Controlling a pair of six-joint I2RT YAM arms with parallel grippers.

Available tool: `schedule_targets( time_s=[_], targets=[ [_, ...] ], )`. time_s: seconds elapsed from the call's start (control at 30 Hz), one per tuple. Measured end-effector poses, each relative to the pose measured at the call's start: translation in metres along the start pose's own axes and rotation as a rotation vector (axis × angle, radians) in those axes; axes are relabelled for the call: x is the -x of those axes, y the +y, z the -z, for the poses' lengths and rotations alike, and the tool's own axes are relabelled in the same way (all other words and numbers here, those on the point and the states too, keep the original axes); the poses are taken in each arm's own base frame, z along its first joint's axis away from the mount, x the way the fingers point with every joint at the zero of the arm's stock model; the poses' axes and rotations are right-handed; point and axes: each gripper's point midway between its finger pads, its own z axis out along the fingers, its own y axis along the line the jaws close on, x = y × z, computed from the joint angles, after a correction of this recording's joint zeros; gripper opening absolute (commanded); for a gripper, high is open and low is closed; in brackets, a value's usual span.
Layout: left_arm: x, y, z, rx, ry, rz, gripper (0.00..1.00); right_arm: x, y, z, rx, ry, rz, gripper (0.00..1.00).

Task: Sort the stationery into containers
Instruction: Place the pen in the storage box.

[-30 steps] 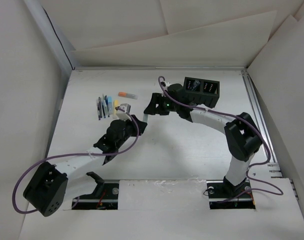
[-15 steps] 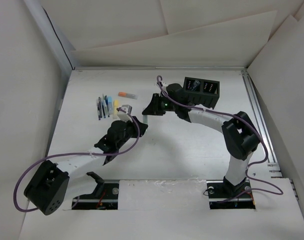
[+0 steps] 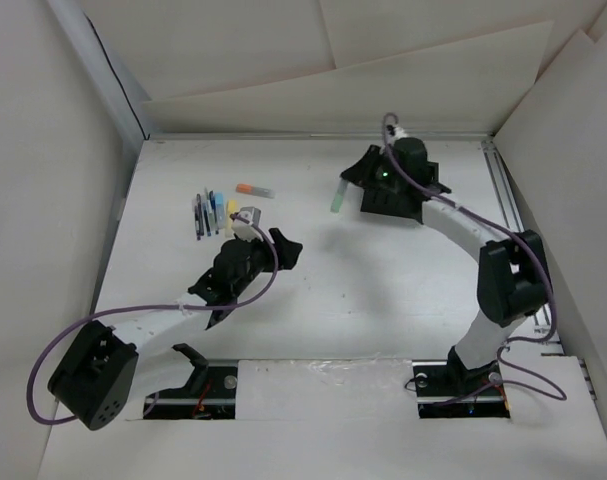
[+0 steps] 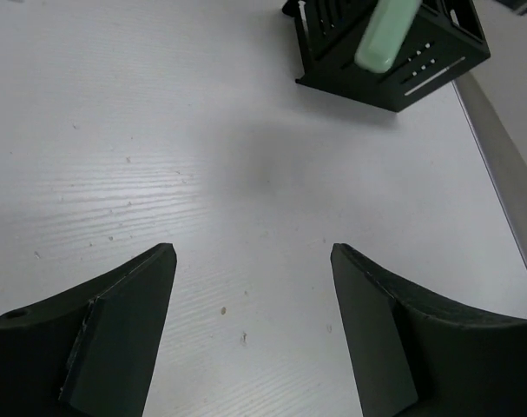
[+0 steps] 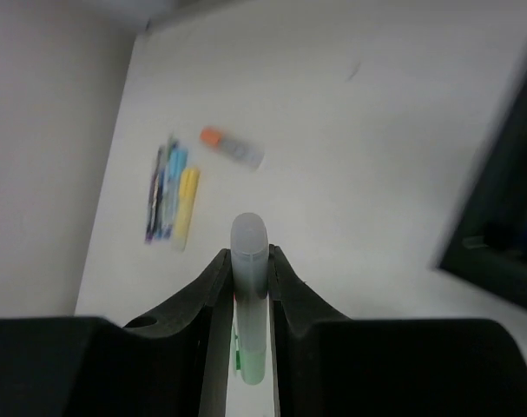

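Swung rearward to the black organizer [image 4: 437,62] with right jaws clenched on a pale green marker [image 5: 250,261], left jaws released above the white surface [image 4: 202,174].

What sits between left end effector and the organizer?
Bare table from left end effector to organizer, in left wrist view; green marker overlaps organizer.

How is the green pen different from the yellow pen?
The green pen is pinched in the right tool, up off the table. The yellow pen lies flat on the table. The green pen is alone, but the yellow pen sits right beside the blue pens. Both are short, chunky pens.
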Motion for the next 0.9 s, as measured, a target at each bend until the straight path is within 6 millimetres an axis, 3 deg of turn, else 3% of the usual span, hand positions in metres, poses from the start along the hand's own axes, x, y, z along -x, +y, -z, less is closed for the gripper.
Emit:
schedule_targets(
  time_s=[0.17, 0.27, 0.4, 0.5, 0.63, 0.9],
  targets=[
    [0.014, 0.005, -0.01, 0.079, -0.03, 0.048, 0.69, 0.104, -0.058, 0.052, -0.266, -0.345, 0.012, 0.01],
    [0.02, 0.011, -0.02, 0.144, -0.038, 0.082, 0.69, 0.141, -0.075, 0.071, -0.406, -0.485, 0.043, 0.01],
    [0.025, 0.02, -0.03, 0.211, -0.041, 0.121, 0.69, 0.172, -0.088, 0.07, -0.531, -0.57, 0.099, 0.01],
    [0.024, 0.031, -0.039, 0.262, -0.027, 0.139, 0.7, 0.175, -0.104, 0.063, -0.617, -0.577, 0.132, 0.01],
    [0.02, 0.041, -0.053, 0.326, -0.002, 0.145, 0.73, 0.158, -0.125, 0.054, -0.732, -0.535, 0.182, 0.01],
    [0.023, 0.056, -0.077, 0.432, 0.005, 0.161, 0.77, 0.137, -0.124, 0.037, -0.79, -0.491, 0.247, 0.01]
  ],
)
